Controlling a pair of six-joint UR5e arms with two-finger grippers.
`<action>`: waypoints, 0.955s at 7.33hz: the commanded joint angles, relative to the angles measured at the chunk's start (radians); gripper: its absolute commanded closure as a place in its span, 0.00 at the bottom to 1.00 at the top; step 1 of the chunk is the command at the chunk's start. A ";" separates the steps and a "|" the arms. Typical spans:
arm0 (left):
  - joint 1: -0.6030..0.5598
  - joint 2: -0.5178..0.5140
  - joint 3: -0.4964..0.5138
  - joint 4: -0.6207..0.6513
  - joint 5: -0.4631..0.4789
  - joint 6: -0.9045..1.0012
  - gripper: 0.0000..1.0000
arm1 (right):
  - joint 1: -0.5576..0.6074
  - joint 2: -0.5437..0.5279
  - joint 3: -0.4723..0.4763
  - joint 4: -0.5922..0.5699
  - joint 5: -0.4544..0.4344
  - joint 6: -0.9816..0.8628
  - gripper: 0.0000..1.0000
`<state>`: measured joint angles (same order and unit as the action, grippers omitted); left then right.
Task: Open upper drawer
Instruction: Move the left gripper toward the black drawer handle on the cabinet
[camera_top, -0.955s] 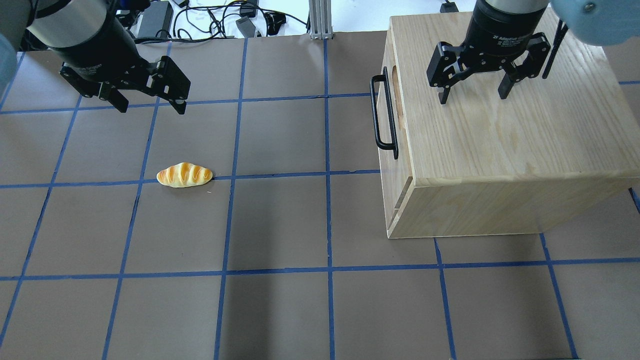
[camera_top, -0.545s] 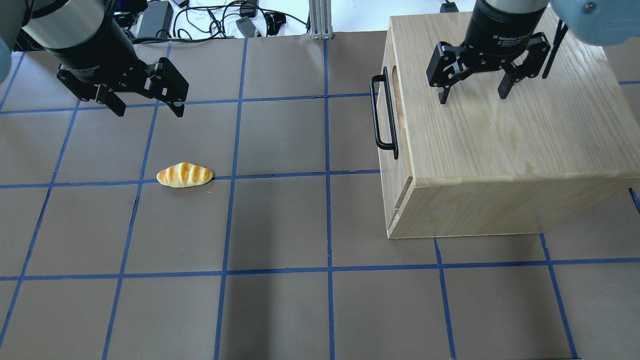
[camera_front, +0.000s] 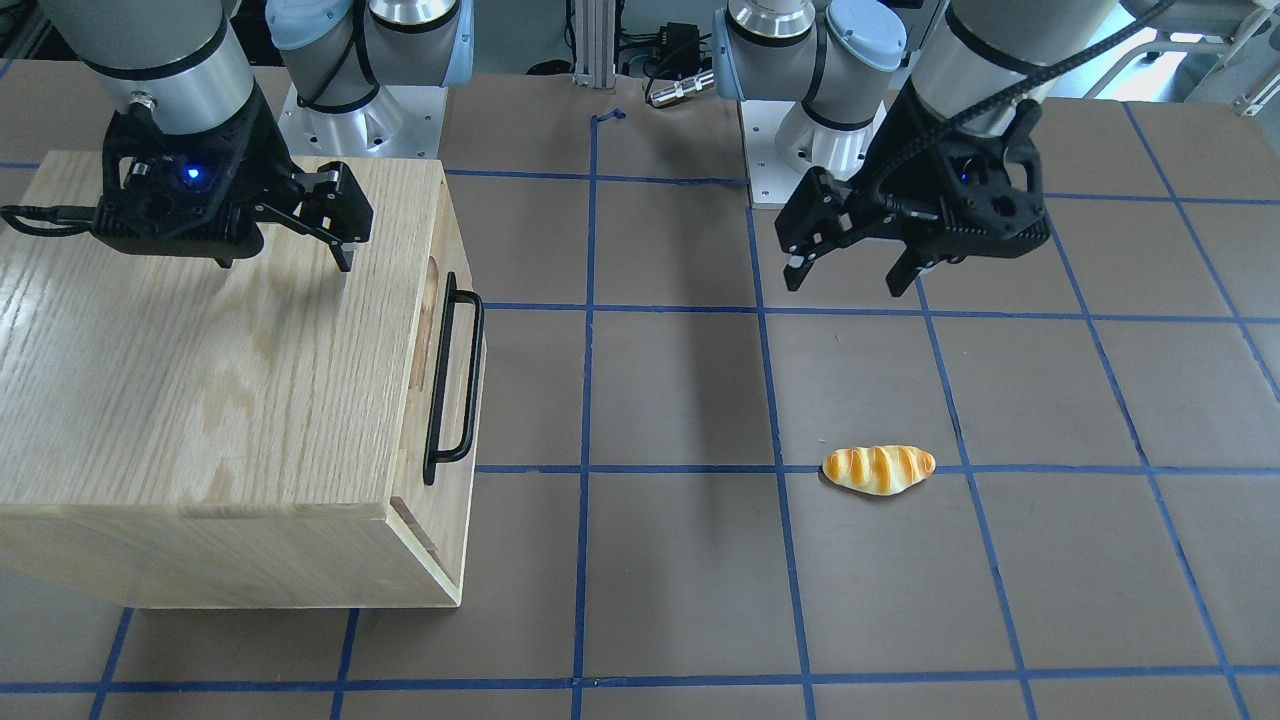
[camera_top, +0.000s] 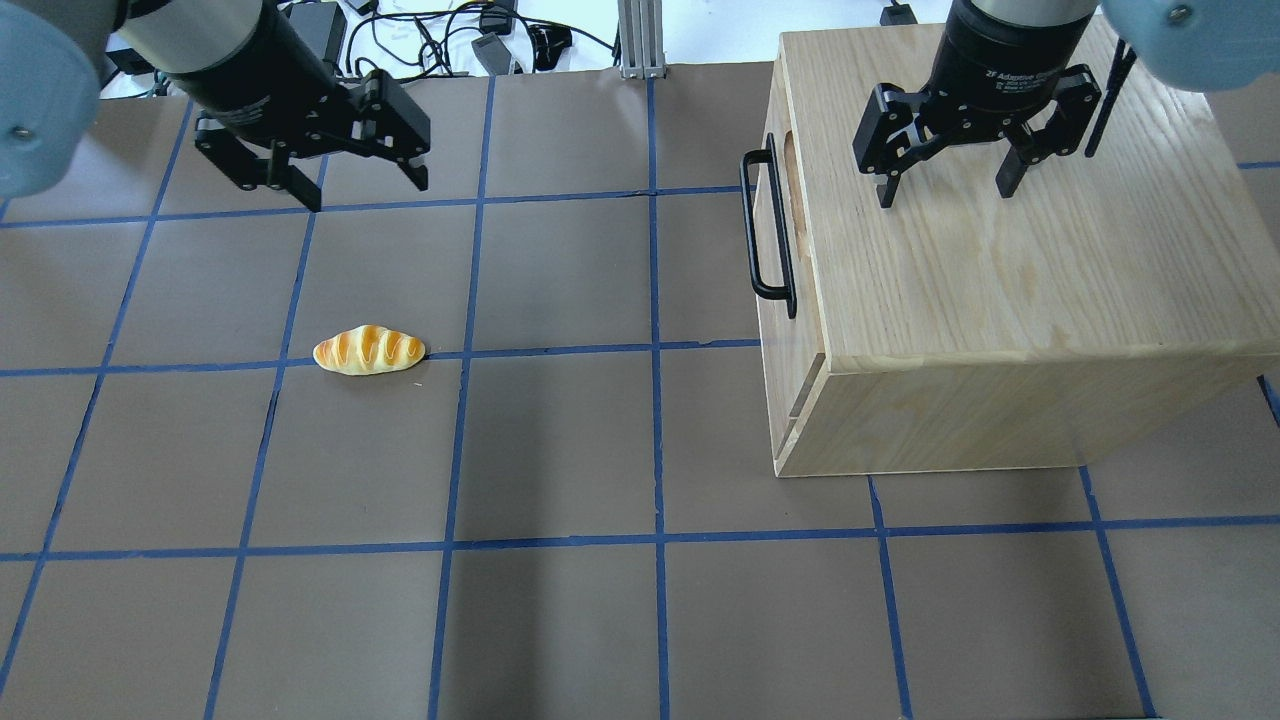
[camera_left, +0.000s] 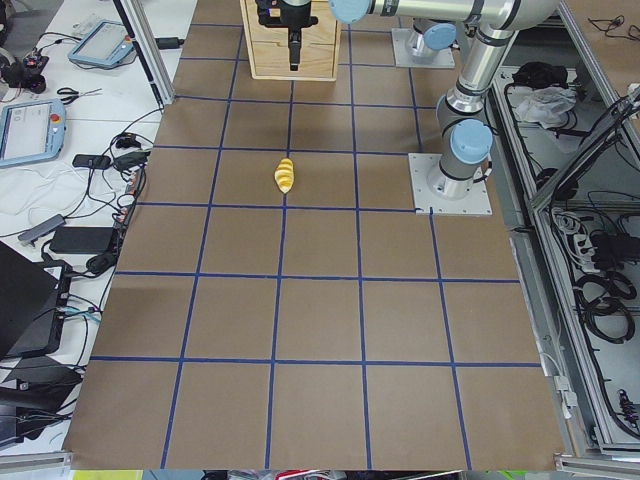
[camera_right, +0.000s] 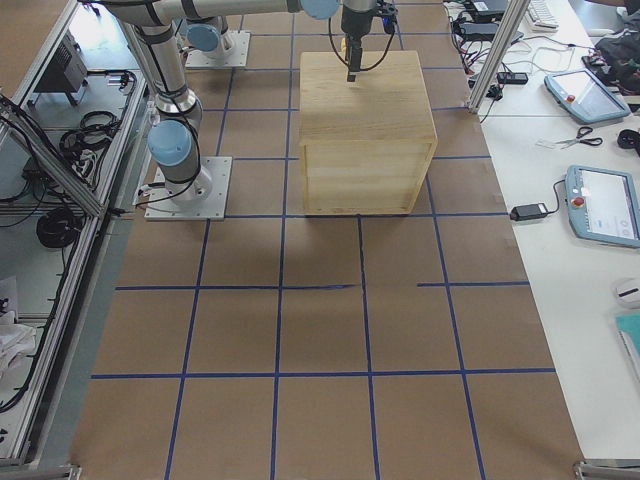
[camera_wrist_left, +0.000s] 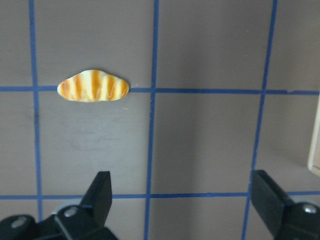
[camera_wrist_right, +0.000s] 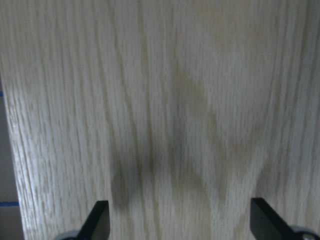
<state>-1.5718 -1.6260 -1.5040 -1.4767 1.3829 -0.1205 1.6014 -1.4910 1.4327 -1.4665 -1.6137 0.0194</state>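
The upper drawer (camera_top: 790, 245) is the pale wood front on the cabinet's left face, shut flush, with a black bar handle (camera_top: 765, 225) and an oblong slot. It also shows in the front-facing view (camera_front: 415, 420) with its handle (camera_front: 452, 380). My right gripper (camera_top: 945, 195) hangs open and empty just above the cabinet top (camera_front: 285, 262), its fingertips (camera_wrist_right: 100, 222) over bare wood. My left gripper (camera_top: 365, 190) is open and empty above the table, far left of the handle (camera_front: 847, 287), with its fingers (camera_wrist_left: 102, 192) spread wide.
The oak cabinet (camera_top: 1000, 280) stands on the table's right part (camera_front: 200, 380). A toy bread roll (camera_top: 368, 351) lies on the brown mat below my left gripper (camera_wrist_left: 93, 86). Cables and power bricks (camera_top: 450, 35) lie beyond the far edge.
My left gripper has moved right and toward the table's far edge, still open. The right gripper, cabinet and bread roll have not moved.
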 joint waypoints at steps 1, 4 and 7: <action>-0.094 -0.084 -0.001 0.152 -0.091 -0.143 0.00 | 0.000 0.000 0.000 0.000 0.000 0.001 0.00; -0.256 -0.188 -0.005 0.260 -0.186 -0.319 0.00 | -0.001 0.000 0.000 0.000 0.000 -0.001 0.00; -0.315 -0.235 -0.033 0.386 -0.189 -0.367 0.00 | -0.001 0.000 0.000 0.000 0.000 0.001 0.00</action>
<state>-1.8633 -1.8448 -1.5249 -1.1141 1.1956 -0.4778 1.6010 -1.4910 1.4327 -1.4665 -1.6137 0.0191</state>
